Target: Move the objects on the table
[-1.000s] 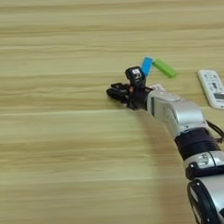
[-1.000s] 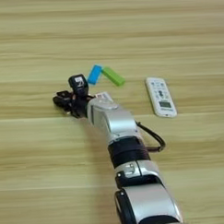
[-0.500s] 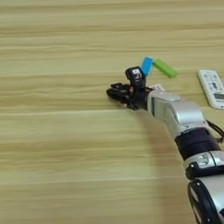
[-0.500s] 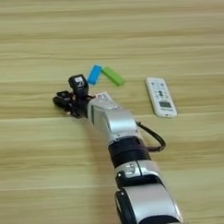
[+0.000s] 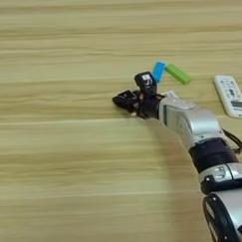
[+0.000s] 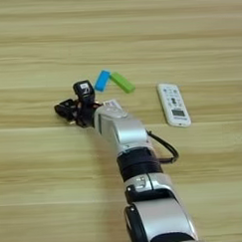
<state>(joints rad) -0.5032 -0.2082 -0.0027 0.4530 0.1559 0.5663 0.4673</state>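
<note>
One silver arm (image 6: 124, 135) stretched left, tool (image 5: 127, 100) low on table (image 5: 60, 160)

Bare table (image 5: 55, 161) left of the tool (image 5: 126, 100); blue block (image 5: 158, 71), green block (image 5: 178, 74), remote (image 6: 173, 104) crowding its right.

The silver right forearm (image 6: 124, 132) rises from the bottom edge and slants up and to the left, with a black band at the wrist joint and a black cable looping off its right side. Its gripper of 2 black fingers (image 5: 126, 100) lies low over the table, pointing left.
</note>
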